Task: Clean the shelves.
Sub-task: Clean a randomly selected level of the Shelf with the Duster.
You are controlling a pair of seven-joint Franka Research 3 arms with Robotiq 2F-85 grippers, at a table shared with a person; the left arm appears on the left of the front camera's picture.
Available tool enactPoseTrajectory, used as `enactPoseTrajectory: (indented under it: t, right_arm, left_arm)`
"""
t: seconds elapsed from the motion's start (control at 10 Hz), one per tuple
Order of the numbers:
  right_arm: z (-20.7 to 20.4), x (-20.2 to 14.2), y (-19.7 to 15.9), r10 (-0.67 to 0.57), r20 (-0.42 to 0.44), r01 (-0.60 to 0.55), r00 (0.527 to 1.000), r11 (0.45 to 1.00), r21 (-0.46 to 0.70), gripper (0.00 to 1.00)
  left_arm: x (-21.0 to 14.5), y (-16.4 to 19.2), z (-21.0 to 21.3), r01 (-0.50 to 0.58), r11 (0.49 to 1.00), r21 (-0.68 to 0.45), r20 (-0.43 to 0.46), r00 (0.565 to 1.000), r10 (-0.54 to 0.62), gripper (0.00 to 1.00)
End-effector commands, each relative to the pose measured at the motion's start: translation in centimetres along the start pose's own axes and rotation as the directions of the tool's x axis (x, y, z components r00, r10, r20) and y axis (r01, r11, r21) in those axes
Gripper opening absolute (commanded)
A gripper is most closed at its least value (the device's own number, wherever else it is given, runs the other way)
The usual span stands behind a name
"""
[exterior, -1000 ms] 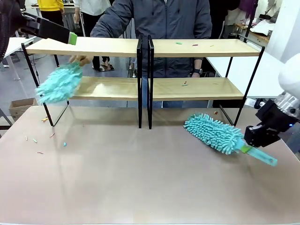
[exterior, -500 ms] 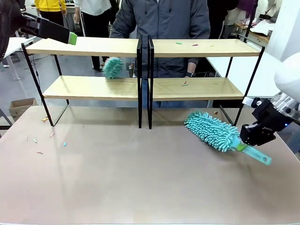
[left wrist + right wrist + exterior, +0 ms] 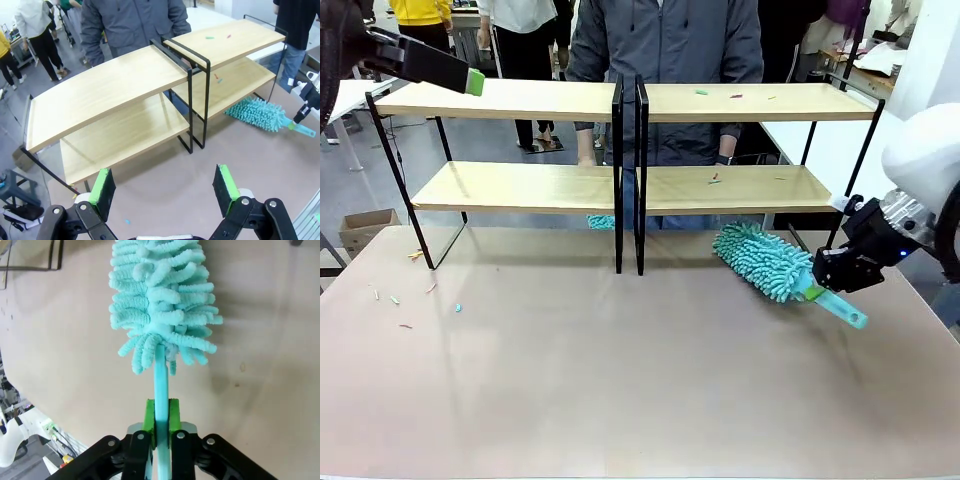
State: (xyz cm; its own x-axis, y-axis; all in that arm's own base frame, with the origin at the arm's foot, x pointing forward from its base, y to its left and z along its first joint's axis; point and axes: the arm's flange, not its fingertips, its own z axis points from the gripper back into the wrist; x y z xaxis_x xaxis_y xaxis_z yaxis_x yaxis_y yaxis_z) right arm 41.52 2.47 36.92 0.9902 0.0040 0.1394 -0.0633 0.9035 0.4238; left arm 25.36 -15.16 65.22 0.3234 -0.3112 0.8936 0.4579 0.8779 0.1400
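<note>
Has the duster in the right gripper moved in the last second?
Yes. The duster has shifted left and back, closer to the right shelf's black front leg.

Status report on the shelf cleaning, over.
Right gripper shut on duster handle, head low by right rack. Left gripper open, high at left end. Shelves: scraps on right boards. Person behind.

Shelves (image 3: 520,100): smooth, matt light-wood boards are carried on thin black metal frames. Duster (image 3: 760,262): fluffy teal cloth, plastic handle. Table (image 3: 620,400): smooth, faintly glossy.
</note>
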Motion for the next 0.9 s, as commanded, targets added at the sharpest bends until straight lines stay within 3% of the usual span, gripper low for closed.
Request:
enactPoseTrajectory:
  t: [0.0,0.1,0.2,0.6,0.8]
  right_arm:
    - [-1.0,1.1,-0.4,-0.031,0.056,0.033,0.998,0.999,-0.026,0.12]
    - [-1.2,1.6,-0.6,-0.019,0.115,0.021,0.993,1.0,-0.014,0.12]
    - [-1.6,2.1,-0.8,-0.032,0.111,0.036,0.993,0.999,-0.031,0.12]
    - [-1.2,1.0,-0.3,-0.221,0.228,0.266,0.948,0.944,-0.193,0.12]
    - [-1.6,0.3,0.9,-0.227,0.268,0.291,0.936,0.928,-0.231,0.12]
  left_arm:
    - [-0.3,0.0,0.0,0.001,1.0,0.002,0.005,1.0,-0.001,1.0]
    - [-0.3,0.0,0.0,0.001,1.0,0.002,0.005,1.0,-0.001,1.0]
    - [-0.3,0.0,0.0,0.001,1.0,0.002,0.005,1.0,-0.001,1.0]
    - [-0.3,0.0,0.0,0.001,1.0,0.002,0.005,1.0,-0.001,1.0]
    - [-0.3,0.0,0.0,0.001,1.0,0.002,0.005,1.0,-0.001,1.0]
